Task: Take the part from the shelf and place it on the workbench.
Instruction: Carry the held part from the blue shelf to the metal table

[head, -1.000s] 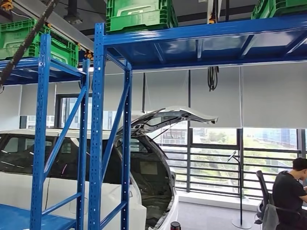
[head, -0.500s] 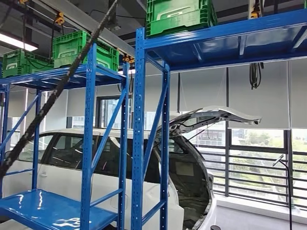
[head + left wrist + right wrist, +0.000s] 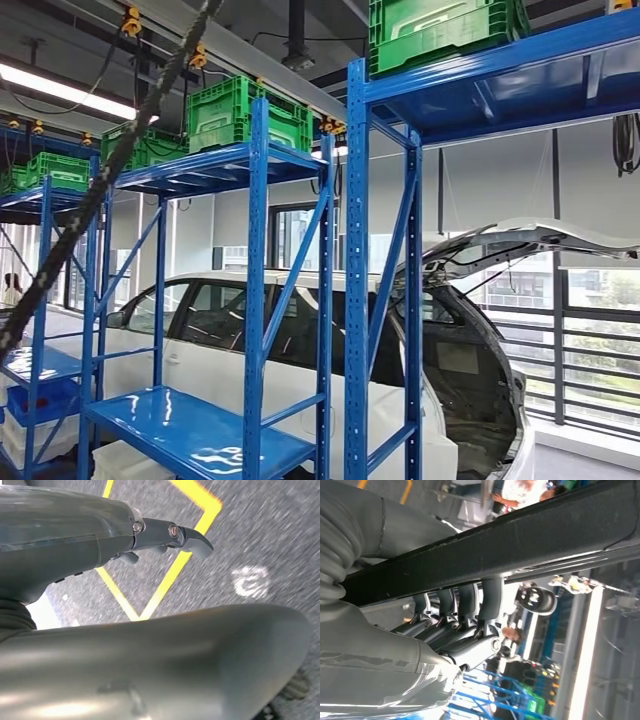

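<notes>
In the right wrist view a long black part (image 3: 516,542) runs across the picture, and my right hand (image 3: 459,622) holds it with its dark fingers (image 3: 490,597) curled over its edge. My left hand (image 3: 113,535) hangs over a grey floor with yellow lines (image 3: 171,575). Its fingers (image 3: 190,535) are stretched out and nothing is in them. The head view looks at blue racks (image 3: 255,300) with a bare blue shelf board (image 3: 189,435) low down.
Green crates (image 3: 241,115) stand on top of the racks. A white car (image 3: 302,365) with its tailgate raised is parked behind them. A black braided cable (image 3: 98,190) slants across the left. White boxes (image 3: 124,462) lie under the low shelf. A person (image 3: 11,290) stands far left.
The camera has swung to the left: racks and car slide to the right in the picture, more racks come in at the left, and the seated person has left the picture.
</notes>
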Tool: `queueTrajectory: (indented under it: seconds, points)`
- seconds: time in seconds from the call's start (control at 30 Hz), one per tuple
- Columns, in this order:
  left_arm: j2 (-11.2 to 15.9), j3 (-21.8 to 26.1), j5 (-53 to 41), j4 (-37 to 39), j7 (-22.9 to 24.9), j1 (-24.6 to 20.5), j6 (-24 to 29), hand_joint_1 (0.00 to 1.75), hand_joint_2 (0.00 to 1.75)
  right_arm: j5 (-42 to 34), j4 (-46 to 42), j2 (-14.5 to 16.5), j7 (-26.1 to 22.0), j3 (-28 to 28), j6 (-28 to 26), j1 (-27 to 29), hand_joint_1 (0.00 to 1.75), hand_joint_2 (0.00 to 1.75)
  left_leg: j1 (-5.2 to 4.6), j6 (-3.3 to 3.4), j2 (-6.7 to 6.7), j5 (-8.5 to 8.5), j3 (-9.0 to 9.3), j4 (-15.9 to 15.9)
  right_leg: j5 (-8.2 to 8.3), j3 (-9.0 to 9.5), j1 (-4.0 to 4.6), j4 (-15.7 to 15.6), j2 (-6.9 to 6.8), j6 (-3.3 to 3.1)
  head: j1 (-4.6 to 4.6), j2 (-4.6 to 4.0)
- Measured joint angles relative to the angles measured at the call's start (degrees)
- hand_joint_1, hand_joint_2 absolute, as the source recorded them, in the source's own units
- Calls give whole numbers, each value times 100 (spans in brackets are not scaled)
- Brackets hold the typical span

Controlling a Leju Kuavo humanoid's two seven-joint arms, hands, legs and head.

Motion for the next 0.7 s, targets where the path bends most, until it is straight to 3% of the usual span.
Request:
queueTrajectory:
  seconds: [0.03, 0.1, 0.17, 0.23, 0.27, 0.3, 0.4, 0.43, 0.5, 0.53, 0.6, 0.67, 0.7]
  points:
    - [-11, 2, -4, 1, 20, 17, 10, 0, 175, -6, 1, -14, -8, -4, 9, 9, 175, 175, -11, -28, 18, -16, -23, 13, 15, 11, -17, -47, -69, -10, 0, -1]
    - [-32, 4, -22, 2, 51, 26, 25, 0, 175, -26, 3, -22, -20, -10, 36, 39, 175, 175, -29, -82, 235, -231, -166, 295, 54, 31, -57, -131, -220, -34, 1, -1]
    - [-46, 3, -38, 2, 71, 5, 28, 0, 175, -42, 8, -28, -9, -13, 66, 93, 175, 175, -4, -141, 504, -606, -463, 972, 65, 27, -51, -139, -387, -47, 2, -1]
    - [-58, 4, -38, 2, 85, -2, 28, 0, 175, -53, 18, -33, 12, -10, 92, 148, 175, 175, 42, -194, 604, -769, -649, 1466, 60, 22, -50, -136, -557, -40, 2, -1]
    - [-64, 4, -37, 2, 90, 5, 29, 0, 175, -57, 22, -33, 18, -7, 105, 167, 175, 175, 63, -214, 635, -704, -602, 1430, 55, 23, -52, -133, -631, -32, 2, -1]
    - [-68, 5, -35, 2, 94, 15, 29, 0, 175, -62, 26, -32, 20, -4, 117, 182, 175, 175, 81, -229, 678, -552, -445, 1175, 46, 29, -55, -129, -699, -18, 2, -1]
    - [-74, 7, -26, 2, 80, 12, 28, 0, 175, -75, 26, -33, 3, 1, 144, 222, 175, 175, 63, -201, 971, -158, 139, 124, -4, 54, -32, -92, -877, 72, 2, -1]
    - [-76, 8, -20, 2, 63, 7, 26, 0, 175, -75, 25, -34, -16, 2, 155, 239, 175, 175, 43, -164, 1026, -138, 206, -19, -16, 59, -16, -81, -929, 103, 2, -1]
    - [-79, 15, -6, 2, 30, 25, 22, 0, 175, -64, 19, -33, -62, 4, 180, 260, 175, 175, 14, -75, 954, -145, 187, -42, -21, 69, -11, -75, -1033, 152, 1, -1]
    - [-79, 19, -1, 2, 12, 44, 21, 0, 175, -56, 13, -31, -81, 6, 192, 263, 175, 175, 13, -38, 900, -134, 180, -47, -51, 73, -26, -58, -1023, 179, 1, -1]
    - [-74, 24, 5, 1, -28, 58, 21, 0, 175, -36, 0, -22, -108, 8, 212, 264, 175, 175, 28, 36, 797, -104, 167, -63, -276, -26, -58, 214, -788, 221, 1, -1]
    - [-64, 30, 13, 0, -80, 38, 18, 0, 175, 1, -4, -16, -121, 11, 235, 275, 175, 175, 29, 83, 682, -82, 148, -66, -673, -335, -73, 928, -487, 232, 0, -1]
    - [-58, 38, 14, 0, -101, 30, 11, 0, 175, 20, -3, -14, -123, 13, 243, 284, 175, 175, 19, 96, 612, -75, 142, -65, -823, -507, -72, 1314, -427, 229, -1, -1]
